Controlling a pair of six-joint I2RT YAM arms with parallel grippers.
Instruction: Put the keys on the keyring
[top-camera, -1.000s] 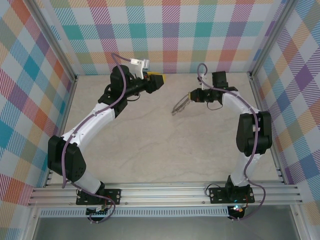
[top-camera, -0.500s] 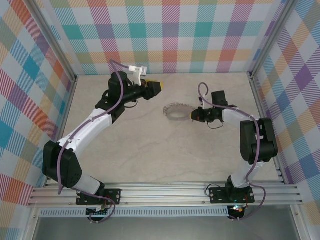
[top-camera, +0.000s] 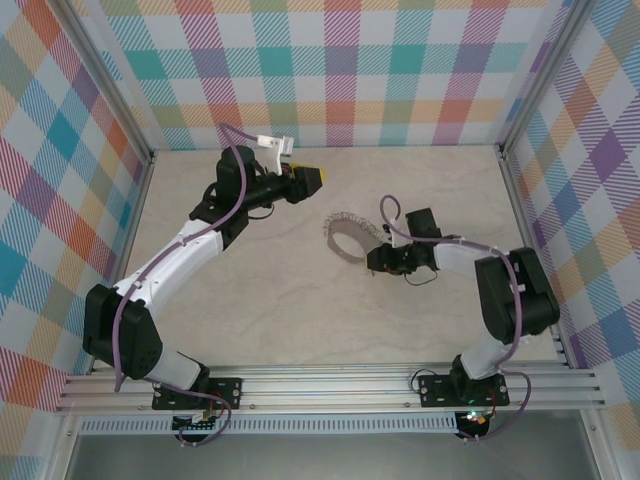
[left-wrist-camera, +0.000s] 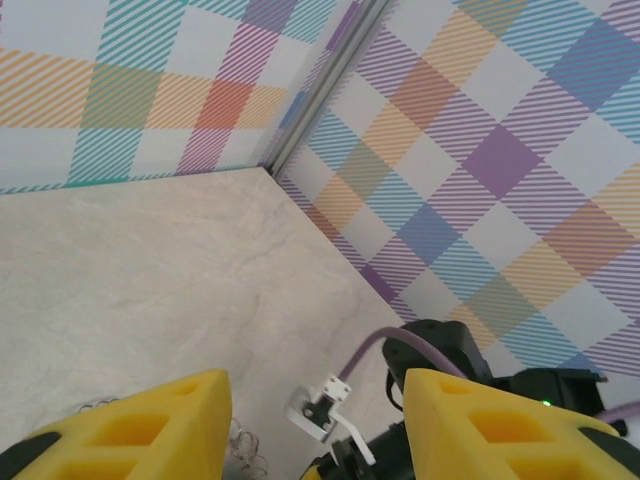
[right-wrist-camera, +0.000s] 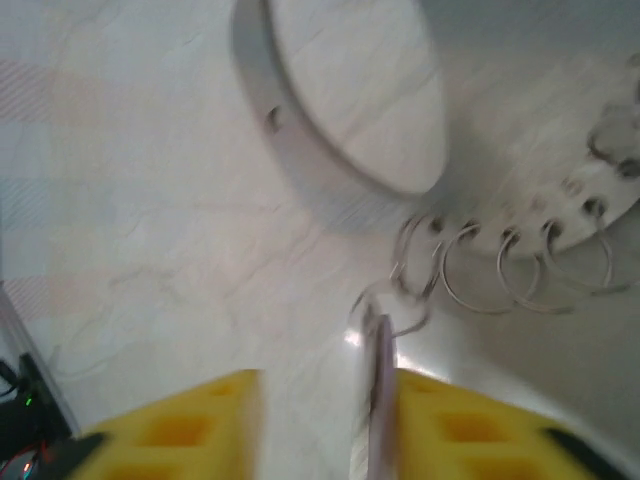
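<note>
Right wrist view: blurred; right gripper (right-wrist-camera: 325, 392) low over the table, yellow fingers (right-wrist-camera: 170, 432) parted well wider than what lies between them.
Key: thin lilac-grey sliver (right-wrist-camera: 379, 372), edge-on, close against one finger's inner face with a clear gap to the other; no firm pinch evident.
Key tip: up at a small wire loop (right-wrist-camera: 392, 300) on the near edge of the keyring; threaded, though hard to tell through the blur.
Keyring: flat grey oval band (right-wrist-camera: 252, 100) lying on the table, a row of wire loops fanned along its edge just ahead of the fingers.
Top external view: keyring (top-camera: 333, 240) mid-table, right gripper (top-camera: 378, 258) touching or just beside its near-right edge.
Left gripper: raised near the far wall (top-camera: 305, 178), well apart from the ring; jaws spread wide, nothing held.
Table: pale marbled surface (top-camera: 260, 300), otherwise bare around the ring.
Step in hand: judged as letting go of the key, with key and loop brought together at the ring's rim.
Progress: nearly done; key at the loop, the ring having hung from it before being set down.
Next move calls for: opening the right gripper fully, then drawing back to leave key and ring on the table.
Support needed: none; the left gripper stays clear of the band.
Risk: key slipping from the slack fingers.
</note>
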